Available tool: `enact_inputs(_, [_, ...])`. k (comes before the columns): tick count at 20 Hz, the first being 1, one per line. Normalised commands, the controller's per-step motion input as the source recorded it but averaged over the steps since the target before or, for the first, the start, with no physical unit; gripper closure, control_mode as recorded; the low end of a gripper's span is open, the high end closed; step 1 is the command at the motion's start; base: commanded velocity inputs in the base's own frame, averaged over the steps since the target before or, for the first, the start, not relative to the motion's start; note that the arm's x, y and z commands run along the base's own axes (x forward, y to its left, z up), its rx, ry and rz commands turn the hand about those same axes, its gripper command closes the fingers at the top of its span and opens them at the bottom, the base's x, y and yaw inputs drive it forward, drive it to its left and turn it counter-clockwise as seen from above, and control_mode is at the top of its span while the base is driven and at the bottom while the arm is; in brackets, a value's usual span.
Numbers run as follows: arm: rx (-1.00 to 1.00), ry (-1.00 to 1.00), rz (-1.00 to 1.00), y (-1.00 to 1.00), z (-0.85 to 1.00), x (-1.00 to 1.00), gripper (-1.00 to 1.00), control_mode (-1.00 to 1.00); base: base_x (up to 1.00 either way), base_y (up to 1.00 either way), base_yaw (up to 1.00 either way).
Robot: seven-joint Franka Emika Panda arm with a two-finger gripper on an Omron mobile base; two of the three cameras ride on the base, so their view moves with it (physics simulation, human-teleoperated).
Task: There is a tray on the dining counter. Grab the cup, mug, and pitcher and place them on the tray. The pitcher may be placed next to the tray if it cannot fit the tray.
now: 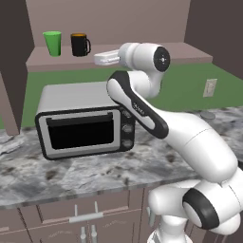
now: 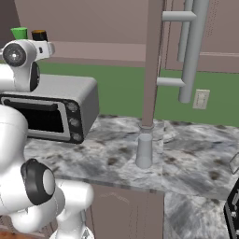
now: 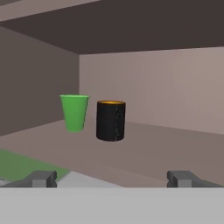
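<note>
A bright green cup [image 1: 52,43] [image 3: 74,113] and a black mug [image 1: 79,45] [image 3: 110,120] with an orange inside stand side by side on a high pinkish shelf [image 1: 142,54]. The cup is on the left. My gripper [image 1: 98,59] [image 3: 113,179] hovers at shelf height just right of the mug. It points at both and is open, with nothing between its fingertips [image 3: 41,178]. The pale grey pitcher [image 2: 144,150] stands upright on the marbled counter below the edge of an open cabinet door. The tray and the dining counter are out of view.
A silver toaster oven [image 1: 83,121] sits on the marbled counter [image 1: 95,173] directly below the shelf and my arm. An open cabinet door, seen edge-on, and grey door handles hang up to the right of it. The wall behind is green, with an outlet [image 1: 210,87].
</note>
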Motion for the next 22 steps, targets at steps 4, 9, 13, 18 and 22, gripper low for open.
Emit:
enact_inputs(4, [0.00, 0.00, 0.00, 0.00, 0.00, 0.04, -1.00, -1.00, 0.00, 0.00, 0.00])
enact_inputs(9, [0.00, 0.00, 0.00, 0.00, 0.00, 0.01, -1.00, -1.00, 0.00, 0.00, 0.00])
enact_inputs(13, [0.00, 0.00, 0.00, 0.00, 0.00, 0.03, -1.00, -1.00, 0.00, 0.00, 0.00])
enact_inputs(18, [0.00, 0.00, 0.00, 0.00, 0.00, 0.05, -1.00, -1.00, 0.00, 0.00, 0.00])
enact_inputs(22, [0.00, 0.00, 0.00, 0.00, 0.00, 0.03, -1.00, -1.00, 0.00, 0.00, 0.00])
